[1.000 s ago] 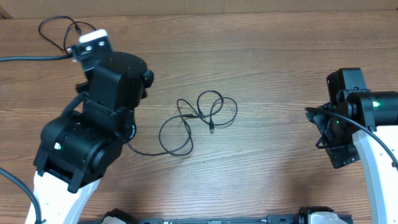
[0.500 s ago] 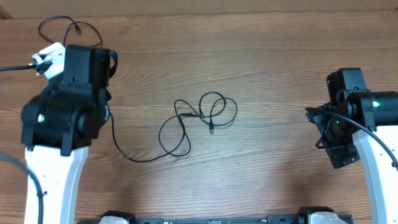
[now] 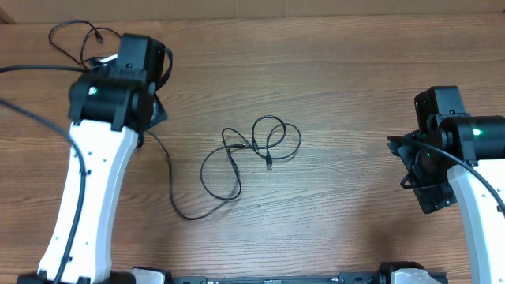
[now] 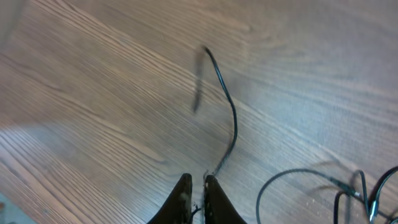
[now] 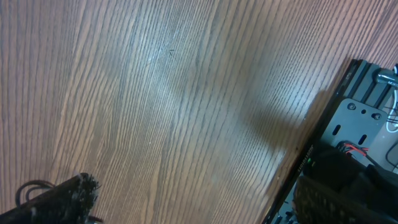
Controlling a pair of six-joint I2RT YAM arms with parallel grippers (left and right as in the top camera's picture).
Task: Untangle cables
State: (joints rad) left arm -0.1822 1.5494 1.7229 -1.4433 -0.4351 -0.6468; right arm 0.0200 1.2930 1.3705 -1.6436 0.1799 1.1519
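Observation:
The cables (image 3: 252, 150) lie as thin black loops at mid-table, with a small plug end (image 3: 268, 164) by the loops. One strand (image 3: 175, 203) runs from the loops down and left, then up to my left gripper (image 3: 151, 122). In the left wrist view my left gripper (image 4: 196, 185) is shut on this thin cable (image 4: 232, 118), and part of the loops (image 4: 311, 186) shows at the lower right. My right gripper (image 3: 430, 170) is at the right side, far from the cables. In the right wrist view my right gripper (image 5: 199, 199) is open and empty over bare wood.
Another thin black cord (image 3: 79, 35) with a small plug lies looped at the far-left corner, behind the left arm. A thicker black robot wire (image 3: 31, 69) runs in from the left edge. The table's front edge and a metal frame (image 5: 367, 118) show in the right wrist view.
My left arm has come down toward the table, and the cable strand now bows further toward the near side. The centre loops barely shifted. The right arm has not moved.

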